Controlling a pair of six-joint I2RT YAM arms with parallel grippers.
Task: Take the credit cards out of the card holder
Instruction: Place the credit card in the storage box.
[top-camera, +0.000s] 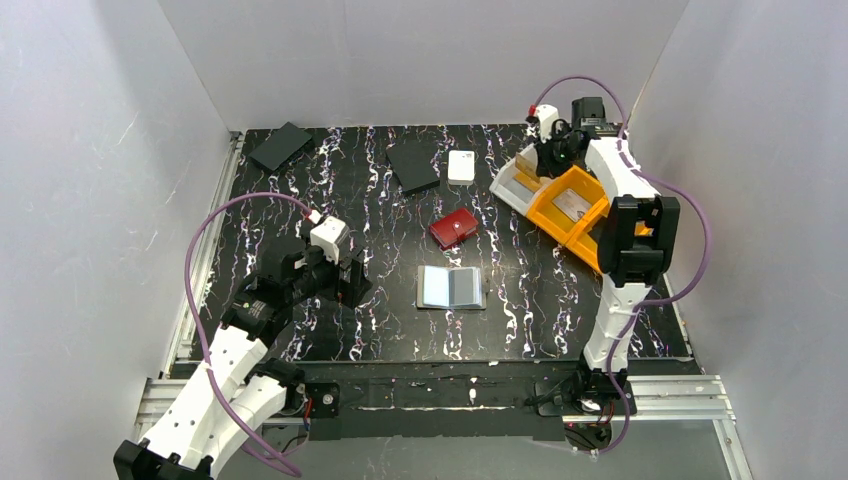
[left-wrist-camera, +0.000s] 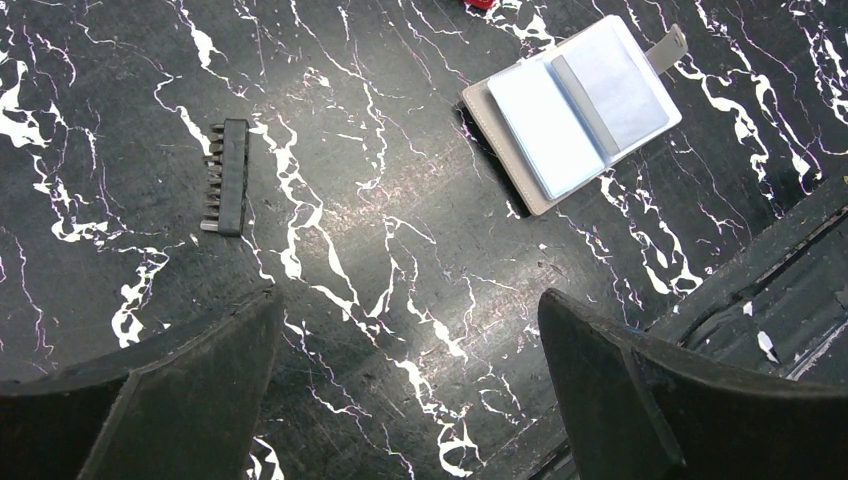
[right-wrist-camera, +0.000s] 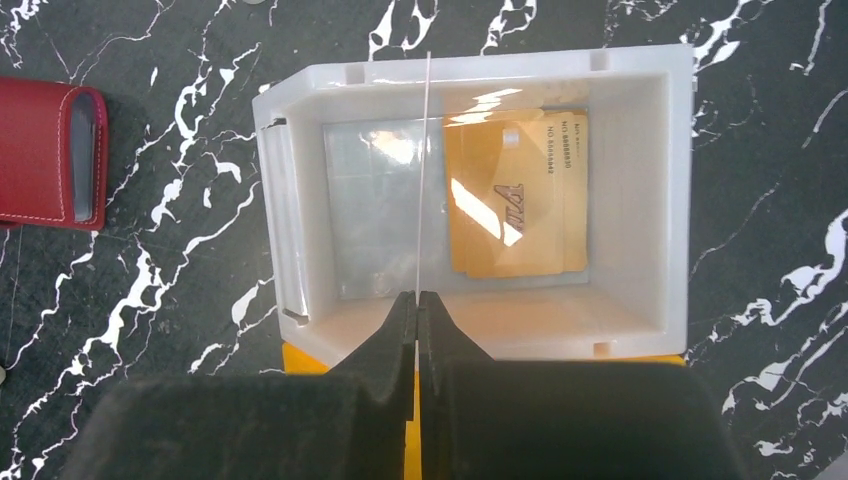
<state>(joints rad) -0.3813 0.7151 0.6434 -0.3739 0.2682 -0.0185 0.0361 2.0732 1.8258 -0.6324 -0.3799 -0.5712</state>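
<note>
Pinching one card (right-wrist-camera: 423, 170) edge-on, right end effector (right-wrist-camera: 417, 297) over one bin (right-wrist-camera: 640, 200).

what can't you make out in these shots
- Right wrist: the thin card in the right gripper shows edge-on, so its face and colour are hidden.
- Right wrist: glare blurs the print on the orange card in the white bin.
- Left wrist: the card holder looks pale inside; whether a card remains is unclear.
</note>
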